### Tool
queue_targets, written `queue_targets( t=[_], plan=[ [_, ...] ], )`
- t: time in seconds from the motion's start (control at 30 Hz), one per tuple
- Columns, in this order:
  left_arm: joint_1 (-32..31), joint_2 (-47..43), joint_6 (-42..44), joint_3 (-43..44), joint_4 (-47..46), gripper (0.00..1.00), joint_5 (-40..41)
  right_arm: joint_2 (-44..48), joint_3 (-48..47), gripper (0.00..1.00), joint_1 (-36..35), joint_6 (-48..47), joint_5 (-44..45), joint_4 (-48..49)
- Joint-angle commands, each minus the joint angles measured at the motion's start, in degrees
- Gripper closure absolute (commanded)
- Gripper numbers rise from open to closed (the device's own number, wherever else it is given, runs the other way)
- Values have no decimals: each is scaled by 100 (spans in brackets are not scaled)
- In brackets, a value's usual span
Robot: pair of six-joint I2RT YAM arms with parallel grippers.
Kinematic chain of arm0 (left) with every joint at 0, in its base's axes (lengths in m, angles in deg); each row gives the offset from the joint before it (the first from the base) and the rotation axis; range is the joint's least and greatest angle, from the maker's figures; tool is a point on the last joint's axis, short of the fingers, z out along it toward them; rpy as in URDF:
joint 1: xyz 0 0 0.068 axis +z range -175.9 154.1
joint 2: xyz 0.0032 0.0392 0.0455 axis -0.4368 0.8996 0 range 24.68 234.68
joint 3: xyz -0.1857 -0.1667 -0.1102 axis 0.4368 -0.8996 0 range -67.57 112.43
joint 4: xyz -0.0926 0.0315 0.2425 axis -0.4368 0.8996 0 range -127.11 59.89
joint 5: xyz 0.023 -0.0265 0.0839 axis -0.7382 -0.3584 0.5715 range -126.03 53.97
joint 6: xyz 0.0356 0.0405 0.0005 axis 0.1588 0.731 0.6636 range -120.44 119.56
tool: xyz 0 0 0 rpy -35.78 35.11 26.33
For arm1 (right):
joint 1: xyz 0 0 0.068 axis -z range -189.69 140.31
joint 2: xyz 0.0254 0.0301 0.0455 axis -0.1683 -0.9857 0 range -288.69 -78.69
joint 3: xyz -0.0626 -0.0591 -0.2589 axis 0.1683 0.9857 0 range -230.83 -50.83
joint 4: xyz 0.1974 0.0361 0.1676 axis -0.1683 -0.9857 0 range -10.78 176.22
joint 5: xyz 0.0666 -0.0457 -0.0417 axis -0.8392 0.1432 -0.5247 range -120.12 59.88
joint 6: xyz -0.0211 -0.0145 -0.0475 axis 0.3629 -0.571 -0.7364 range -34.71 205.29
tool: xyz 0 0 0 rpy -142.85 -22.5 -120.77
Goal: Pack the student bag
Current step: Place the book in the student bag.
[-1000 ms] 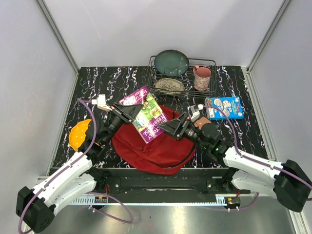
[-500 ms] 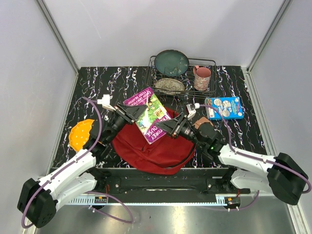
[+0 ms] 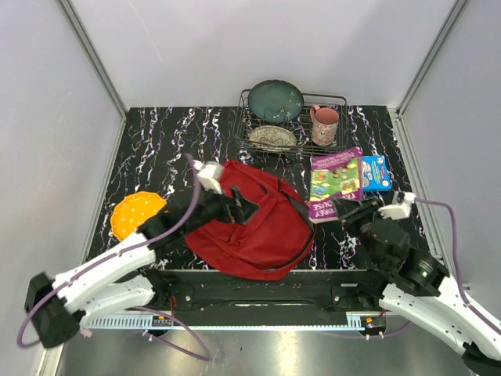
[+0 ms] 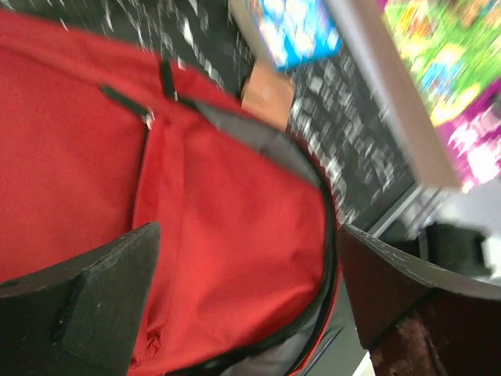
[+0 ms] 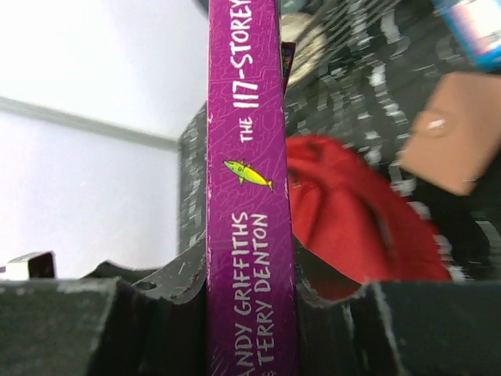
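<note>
The main risk is at the backpack's mouth. The left tool hangs over the red fabric with its jaws spread wide and nothing in them, so nothing props the opening. The right tool is clamped on the lower spine of a purple book, which is held up on the near side of the near right corner of the dish rack. Gripped that low, the tall book could pivot or slide in the jaws when tipped. Its corner could also catch the black zip edge and push the soft bag along the counter instead of going in.

The backpack lies flat just on the near side of the dish rack, a little to its left. Its arched zip edge, showing a strip of grey lining, faces the right arm. The long axis therefore seems to slant from the rack's left end toward the right arm's base, though the slumped fabric leaves this unsure.
</note>
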Motion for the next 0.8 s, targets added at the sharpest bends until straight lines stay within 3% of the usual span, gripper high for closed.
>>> queue_targets(
  t=[0.0, 0.13, 0.33, 0.77],
  plan=[
    [-1145, 1044, 1028, 761, 951, 1, 705, 369, -459, 100, -2, 206, 1480, -1777],
    [-1720, 2238, 1406, 1587, 1217, 1, 770, 667, -705, 100, -2, 427, 1771, -2639],
    [-2089, 3259, 1653, 2292, 1261, 2, 542, 923, -846, 100, -2, 628, 1587, -2947],
    [-2467, 4333, 1715, 2855, 1270, 9, -21, 1116, -750, 100, -2, 813, 1411, -3080]
  ],
)
